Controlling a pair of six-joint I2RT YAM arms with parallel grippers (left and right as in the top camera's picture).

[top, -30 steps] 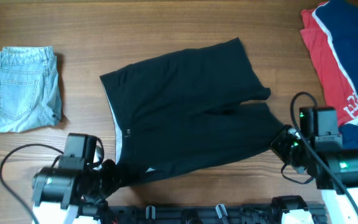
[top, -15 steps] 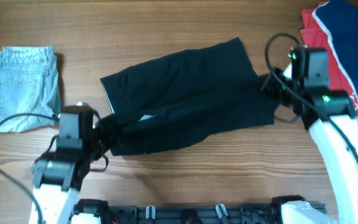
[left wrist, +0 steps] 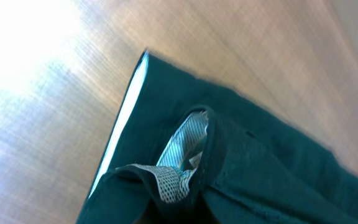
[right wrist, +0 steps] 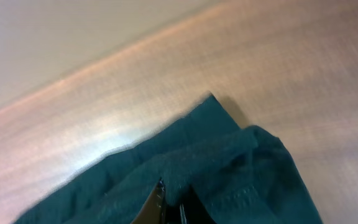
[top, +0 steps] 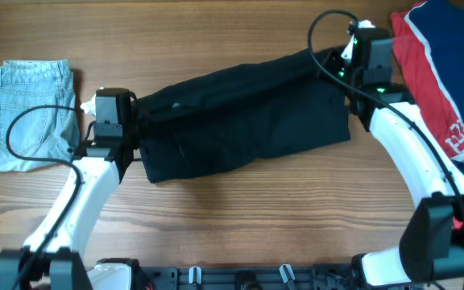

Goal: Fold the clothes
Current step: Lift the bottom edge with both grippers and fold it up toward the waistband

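Black shorts (top: pixel 244 121) lie folded lengthwise across the middle of the table. My left gripper (top: pixel 139 121) is shut on their left, waistband end; the left wrist view shows bunched cloth with white mesh lining (left wrist: pixel 179 165) at the jaws. My right gripper (top: pixel 335 63) is shut on the shorts' far right corner; in the right wrist view the dark cloth (right wrist: pixel 229 168) is pinched between my fingertips (right wrist: pixel 160 202). Both held edges sit along the far side of the shorts.
Folded light-blue denim shorts (top: pixel 31 113) lie at the far left. A red and navy shirt (top: pixel 437 72) lies at the right edge, close to my right arm. Bare wooden table (top: pixel 240 217) shows in front of the black shorts.
Both grippers carried the near edge of the black shorts away from me over the far edge, folding them in half. Both arms now reach toward the back.
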